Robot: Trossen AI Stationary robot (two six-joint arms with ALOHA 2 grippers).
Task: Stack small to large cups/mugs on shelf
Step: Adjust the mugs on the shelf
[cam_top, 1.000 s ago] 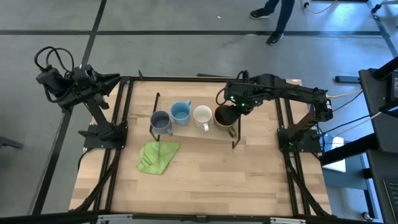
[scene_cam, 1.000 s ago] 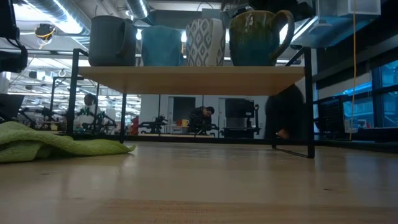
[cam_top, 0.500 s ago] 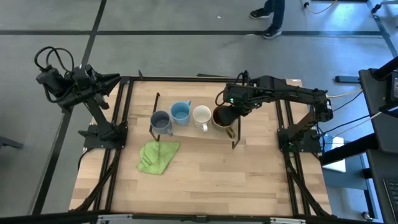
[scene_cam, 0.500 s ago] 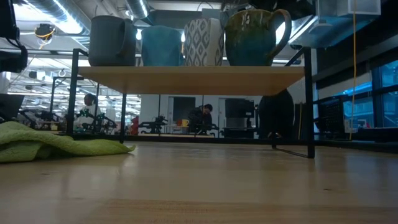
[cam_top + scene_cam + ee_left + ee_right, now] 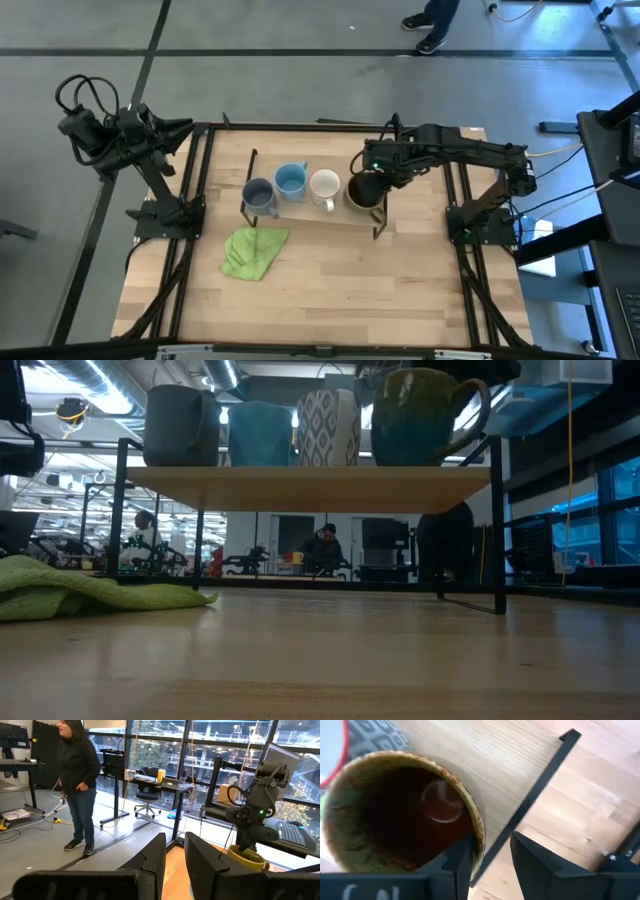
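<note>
High view: low light-wood shelf (image 5: 300,215) with black wire ends carries four mugs in a row: grey-blue (image 5: 258,193), light blue (image 5: 290,180), white (image 5: 325,185), larger brown mug with dark inside (image 5: 361,191) at the right end. Right gripper (image 5: 372,182) over the brown mug. Left gripper (image 5: 185,125) parked off the table's far left corner.

Low view: green cloth (image 5: 90,590) on the wooden tabletop (image 5: 320,660).

Right wrist view: fingers (image 5: 462,857) straddle the mug's rim, one inside, one outside; whether they clench it, cannot tell.

Left wrist view: claw released, empty.
</note>
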